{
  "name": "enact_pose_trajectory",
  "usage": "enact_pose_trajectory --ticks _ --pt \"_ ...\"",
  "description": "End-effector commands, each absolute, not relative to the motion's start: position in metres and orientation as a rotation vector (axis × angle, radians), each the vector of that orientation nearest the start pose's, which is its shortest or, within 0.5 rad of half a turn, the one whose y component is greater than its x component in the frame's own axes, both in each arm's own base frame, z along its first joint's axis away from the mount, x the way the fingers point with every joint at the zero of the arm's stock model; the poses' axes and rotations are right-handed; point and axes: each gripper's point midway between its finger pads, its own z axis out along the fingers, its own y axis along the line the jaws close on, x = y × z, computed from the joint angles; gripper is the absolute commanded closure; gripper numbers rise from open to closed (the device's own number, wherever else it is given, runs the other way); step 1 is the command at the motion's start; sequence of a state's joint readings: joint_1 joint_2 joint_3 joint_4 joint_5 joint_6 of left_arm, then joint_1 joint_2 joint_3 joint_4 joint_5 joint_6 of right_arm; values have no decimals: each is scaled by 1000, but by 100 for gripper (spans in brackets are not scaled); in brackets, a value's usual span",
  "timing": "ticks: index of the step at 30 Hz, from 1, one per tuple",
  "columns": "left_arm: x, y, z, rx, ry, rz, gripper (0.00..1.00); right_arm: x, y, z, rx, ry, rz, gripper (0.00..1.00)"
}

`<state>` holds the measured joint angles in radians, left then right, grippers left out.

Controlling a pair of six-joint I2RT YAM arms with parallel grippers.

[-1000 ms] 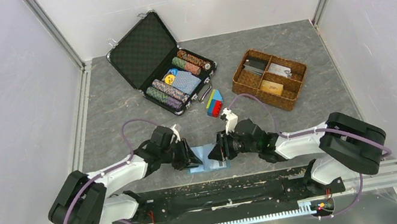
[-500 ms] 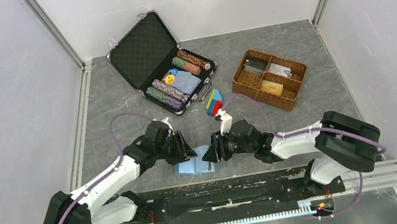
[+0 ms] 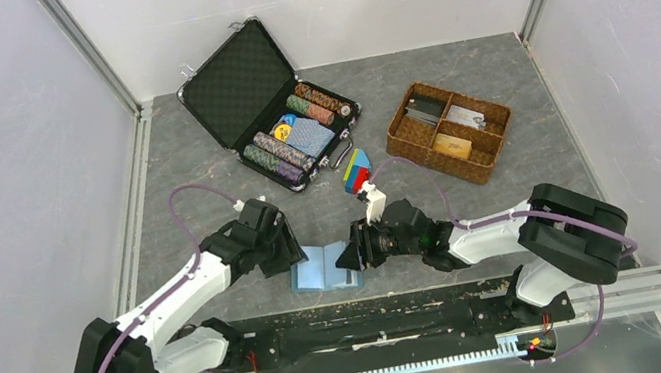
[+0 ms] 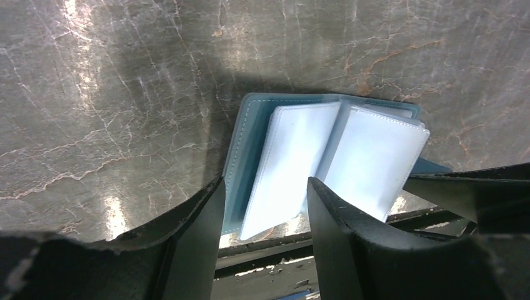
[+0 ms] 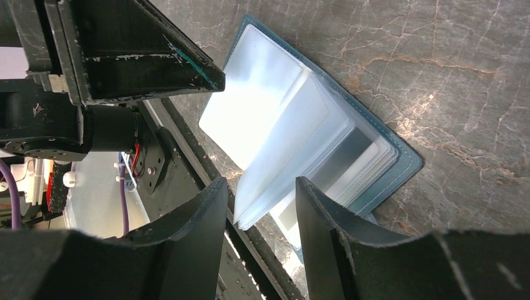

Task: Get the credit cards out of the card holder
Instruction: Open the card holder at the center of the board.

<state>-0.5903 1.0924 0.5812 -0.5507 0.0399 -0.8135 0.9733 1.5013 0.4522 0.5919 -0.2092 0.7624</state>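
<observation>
The light-blue card holder (image 3: 324,272) lies open on the grey table near its front edge, clear inner sleeves fanned up (image 4: 325,150) (image 5: 294,131). A greyish rectangle (image 5: 349,154) shows through one sleeve; I cannot tell whether it is a credit card. My left gripper (image 3: 291,254) (image 4: 264,187) hovers open over the holder's left page, gripping nothing. At the holder's right edge my right gripper (image 3: 349,257) (image 5: 260,187) is open, the corner of the raised sleeves between its jaws with gaps on both sides.
An open black chip case (image 3: 272,105) stands at the back. Coloured blocks (image 3: 357,174) lie just behind my right gripper. A brown wicker tray (image 3: 405,139) at the back right holds an orange-yellow flat piece (image 3: 453,146) and greyish ones. The black base rail (image 3: 359,319) runs just below the holder.
My left gripper has widened and drawn back to the left off the holder. The holder has slid left and now lies spread open. My right gripper followed it slightly left.
</observation>
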Motion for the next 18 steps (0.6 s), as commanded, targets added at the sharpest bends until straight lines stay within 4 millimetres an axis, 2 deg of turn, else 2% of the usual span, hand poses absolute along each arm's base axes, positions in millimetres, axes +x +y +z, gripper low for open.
enact_pose_trajectory --ticks 1,5,13,18 --pt "183 -156 47 -258 2706 -441 43 166 363 82 -386 2161 1290 53" --pt "179 -163 39 -248 2726 -492 48 166 364 83 -386 2161 1299 53" --pt "165 -188 29 -207 2748 -730 62 168 366 87 -381 2155 1298 51" --pt "157 -205 27 -207 2733 -897 65 170 366 88 -371 2155 1294 50"
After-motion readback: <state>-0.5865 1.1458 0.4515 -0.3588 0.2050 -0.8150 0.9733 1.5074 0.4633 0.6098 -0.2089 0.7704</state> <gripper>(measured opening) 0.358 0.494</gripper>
